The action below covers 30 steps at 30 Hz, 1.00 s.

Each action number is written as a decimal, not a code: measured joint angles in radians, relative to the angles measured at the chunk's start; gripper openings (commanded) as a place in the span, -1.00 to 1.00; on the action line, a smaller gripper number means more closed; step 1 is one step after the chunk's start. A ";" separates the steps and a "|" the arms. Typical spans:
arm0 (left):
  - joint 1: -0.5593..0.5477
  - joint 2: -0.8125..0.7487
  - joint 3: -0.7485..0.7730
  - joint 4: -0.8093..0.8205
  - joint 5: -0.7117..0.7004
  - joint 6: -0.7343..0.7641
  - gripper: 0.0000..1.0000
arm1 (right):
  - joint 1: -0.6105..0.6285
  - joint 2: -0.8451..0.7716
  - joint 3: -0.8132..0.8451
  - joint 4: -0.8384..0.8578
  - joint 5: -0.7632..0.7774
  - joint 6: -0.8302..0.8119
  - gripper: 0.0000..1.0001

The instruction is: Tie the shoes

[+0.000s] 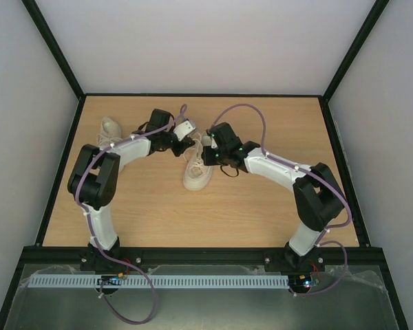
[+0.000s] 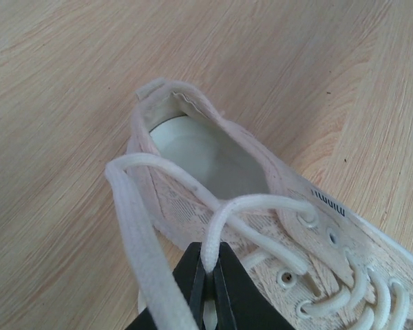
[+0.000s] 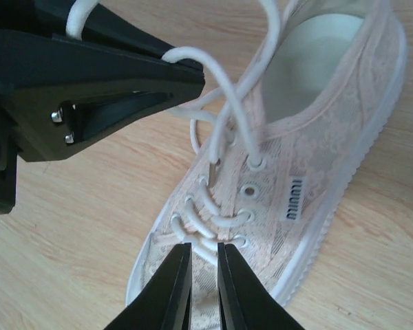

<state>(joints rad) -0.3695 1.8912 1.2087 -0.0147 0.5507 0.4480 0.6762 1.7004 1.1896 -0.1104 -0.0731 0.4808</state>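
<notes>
One cream-white sneaker (image 1: 196,173) lies on the wooden table between my two grippers, toe toward the near edge. My left gripper (image 1: 184,146) is shut on a loop of its white lace (image 2: 261,204), pinched at the fingertips (image 2: 210,265) above the shoe's opening (image 2: 186,148). A second lace strand (image 2: 134,227) hangs over the left finger. My right gripper (image 3: 204,246) hovers narrowly open over the lowest laces near the toe of the shoe (image 3: 310,137), with nothing between its fingers. The left gripper (image 3: 193,72) shows there holding the lace (image 3: 217,75) up. The other sneaker (image 1: 110,130) lies at the far left.
The wooden table (image 1: 261,213) is walled by grey panels with a black frame. Purple cables (image 1: 244,110) arc over both arms. A slotted white rail (image 1: 193,281) runs along the near edge.
</notes>
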 measured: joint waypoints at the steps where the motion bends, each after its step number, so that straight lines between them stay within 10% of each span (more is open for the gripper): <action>1: 0.001 0.006 0.010 -0.004 0.002 -0.004 -0.95 | -0.002 0.002 -0.008 0.016 0.004 0.002 -0.72; 30: 0.005 0.038 0.053 -0.026 0.060 -0.037 -0.95 | 0.027 0.198 0.117 0.130 0.203 -0.051 -0.63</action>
<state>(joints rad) -0.3649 1.9289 1.2621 -0.0402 0.6109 0.4110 0.7036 1.8980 1.3071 0.0200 0.1295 0.4297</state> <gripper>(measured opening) 0.030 0.187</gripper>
